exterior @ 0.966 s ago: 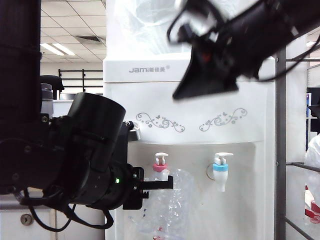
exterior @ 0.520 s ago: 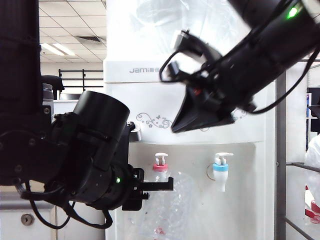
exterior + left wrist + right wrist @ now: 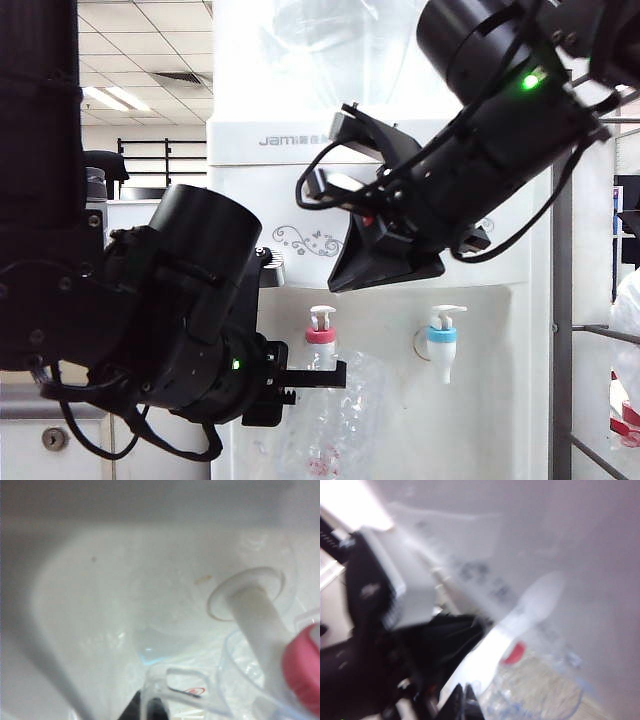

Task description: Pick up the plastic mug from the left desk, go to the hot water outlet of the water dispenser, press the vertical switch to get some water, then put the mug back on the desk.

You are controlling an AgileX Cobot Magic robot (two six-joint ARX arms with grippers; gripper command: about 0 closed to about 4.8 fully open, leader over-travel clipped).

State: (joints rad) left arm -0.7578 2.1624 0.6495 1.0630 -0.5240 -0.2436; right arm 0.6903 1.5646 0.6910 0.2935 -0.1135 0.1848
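The left gripper (image 3: 335, 373), clamped on the handle of the plastic mug (image 3: 345, 415), holds it beneath the red-collared hot water outlet (image 3: 321, 340) of the water dispenser (image 3: 300, 200), while the right gripper (image 3: 465, 700), fingers pressed together and empty, hangs above the vertical switch (image 3: 322, 318), clear of it.
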